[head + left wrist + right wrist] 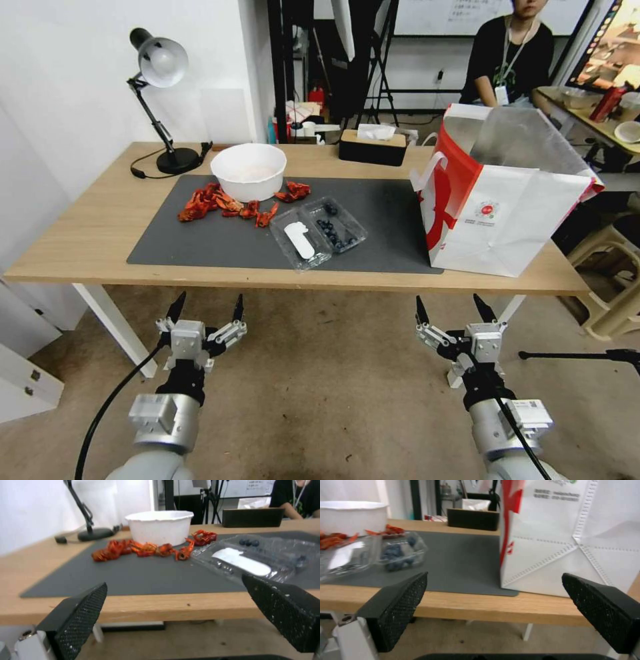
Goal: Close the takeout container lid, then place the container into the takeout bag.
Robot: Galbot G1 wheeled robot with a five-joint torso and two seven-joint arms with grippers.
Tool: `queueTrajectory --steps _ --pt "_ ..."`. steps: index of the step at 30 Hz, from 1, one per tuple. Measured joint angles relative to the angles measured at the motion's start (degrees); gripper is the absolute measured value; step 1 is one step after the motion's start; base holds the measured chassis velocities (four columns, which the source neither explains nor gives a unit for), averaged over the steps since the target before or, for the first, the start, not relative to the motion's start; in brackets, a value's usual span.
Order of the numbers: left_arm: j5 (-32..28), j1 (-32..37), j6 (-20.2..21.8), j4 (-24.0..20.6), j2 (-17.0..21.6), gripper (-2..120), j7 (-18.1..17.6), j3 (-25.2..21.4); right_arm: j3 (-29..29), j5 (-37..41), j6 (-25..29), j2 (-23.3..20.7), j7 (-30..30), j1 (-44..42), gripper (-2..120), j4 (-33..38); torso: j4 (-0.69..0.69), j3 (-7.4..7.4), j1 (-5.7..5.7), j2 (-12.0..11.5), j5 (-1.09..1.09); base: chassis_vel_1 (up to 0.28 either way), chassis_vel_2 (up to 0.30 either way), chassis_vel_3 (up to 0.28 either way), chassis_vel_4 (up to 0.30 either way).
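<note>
At the bottom of the head view, two metal robot arms reach up from the lower edge over a tan floor. The left gripper (207, 308), at lower left, has its two black pointed fingers spread apart and holds nothing; the right gripper (452, 308), at lower right, is spread the same way and also empty. Both sit below the near edge of a light wooden table (87, 233) that crosses the middle of the frame. A dark grey rectangular mat (387, 220) covers the table's centre. On the mat, just right of centre, lies the small clear plastic takeout container (340, 230) with dark blueberries, lying open, its clear lid (301, 241) with a white oblong label flat on the mat beside it. At right stands the large white paper takeout bag (513, 227) with red sides, upright and open. Farther back sit red crayfish shells (213, 202), a white round bowl (248, 171), a black desk lamp (160, 100) at upper left, and a black tissue box (372, 147).
</note>
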Motion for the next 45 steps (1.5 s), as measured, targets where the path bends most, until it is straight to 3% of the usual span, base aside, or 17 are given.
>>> queueTrajectory --steps 2,5,11,13,15,19,29,45 --pt "-1.1 -0.9 1.9 -0.2 -0.4 100 -0.2 0.3 0.4 0.7 -1.7 -0.2 0.3 0.8 100 0.2 0.0 0.0 0.0 0.0 0.0 0.0 0.0 0.0 0.0" --pt "-6.0 -4.8 8.1 -0.2 -1.6 100 -1.5 1.4 2.1 3.6 -8.3 -0.8 1.3 4.1 100 1.0 0.01 0.0 0.0 0.0 0.0 0.0 0.0 0.0 0.0" --pt "-7.8 -6.4 7.5 1.4 -1.8 100 -2.3 1.3 3.8 7.3 -15.4 -1.8 2.5 8.1 100 1.6 0.0 0.0 0.01 0.0 -0.02 0.0 0.0 0.0 0.0" --pt "-7.8 -6.4 6.8 1.8 -1.7 100 -2.3 1.3 3.3 9.7 -15.4 -3.1 3.0 9.8 100 0.0 -0.04 0.0 0.0 0.0 -0.02 0.0 0.0 0.0 0.0" --pt "-7.8 -6.4 5.7 2.2 -1.6 100 -2.3 0.9 1.7 12.7 -14.7 -5.2 3.9 12.5 100 -2.4 0.05 0.01 0.0 0.0 0.0 0.0 0.0 0.0 0.0" --pt "-7.9 -6.6 4.9 2.5 -1.1 100 -2.1 0.6 0.5 14.1 -13.3 -6.5 4.3 13.6 100 -3.5 -0.02 0.01 0.01 0.0 0.0 0.0 0.0 0.0 0.0" --pt "-8.1 -6.4 3.5 2.9 -1.3 100 -1.5 -0.6 -4.7 17.8 -11.9 -10.2 6.3 18.0 100 -6.1 0.0 -0.01 0.0 0.0 -0.01 0.0 0.0 0.0 0.0" --pt "-7.9 -6.0 2.4 3.1 -2.5 100 -1.4 -2.1 -19.3 28.4 -16.9 -13.2 22.5 38.2 100 -16.8 0.01 0.0 0.01 0.0 -0.01 0.0 0.0 0.0 0.0"
